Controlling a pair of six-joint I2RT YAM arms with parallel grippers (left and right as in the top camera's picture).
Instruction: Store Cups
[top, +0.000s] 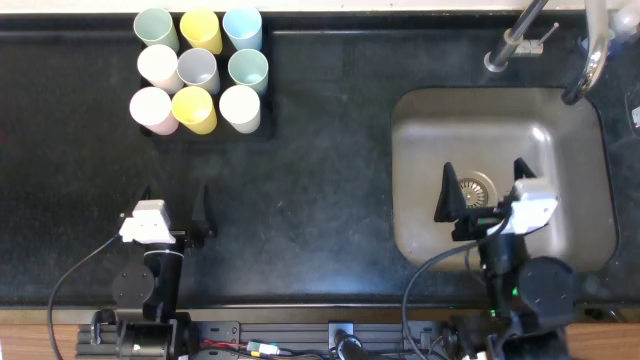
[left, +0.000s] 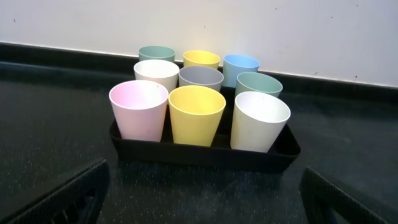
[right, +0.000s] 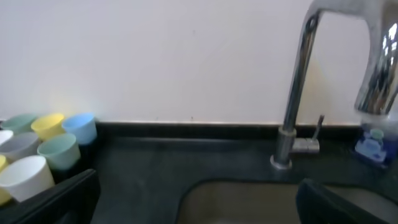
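Nine cups (top: 198, 70) are seen upright in a black tray (left: 205, 155) at the upper left of the top view, where the tray's outline is hardly told from the dark desk (top: 320, 160). The left gripper (top: 175, 195) is held at the lower left, well apart from the tray, its jaws apart with nothing between them. The right gripper (top: 484, 170) is held over the sink (top: 570, 120) at the right, jaws likewise apart. The tap (top: 525, 30) is cut off by the upper edge.
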